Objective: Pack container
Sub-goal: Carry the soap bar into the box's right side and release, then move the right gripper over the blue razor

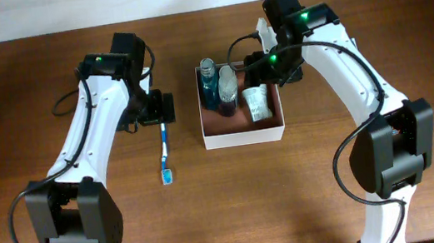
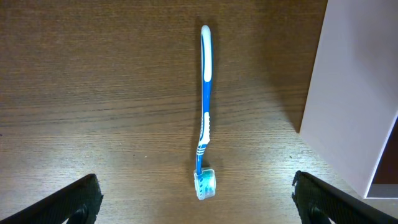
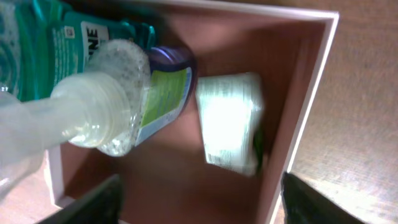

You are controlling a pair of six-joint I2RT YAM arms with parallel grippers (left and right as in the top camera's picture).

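The container (image 1: 244,138) sits on the tabletop (image 1: 42,69) in the upper middle of the overhead frame, just right of centre, between the two arms. It is square, so no side is the longer one. Its open side faces up and its white walls run parallel to the frame edges. Three things are inside on the reddish-brown floor. A teal bottle (image 1: 209,79) stands by the left wall, and a clear bottle (image 1: 228,85) touches its right side; both are upright. A pale green-and-white packet (image 1: 257,103) lies apart from them in the right half, blurred in the right wrist view. The lower part of the floor is bare. A blue toothbrush (image 1: 166,152) lies on the tabletop left of the container and clear of it, its handle toward the top of the frame and its head toward the bottom. The left gripper (image 1: 162,109) hangs over the handle end, jaws spread wide and holding nothing. The right gripper (image 3: 202,208) is over the container, jaws likewise apart and empty.
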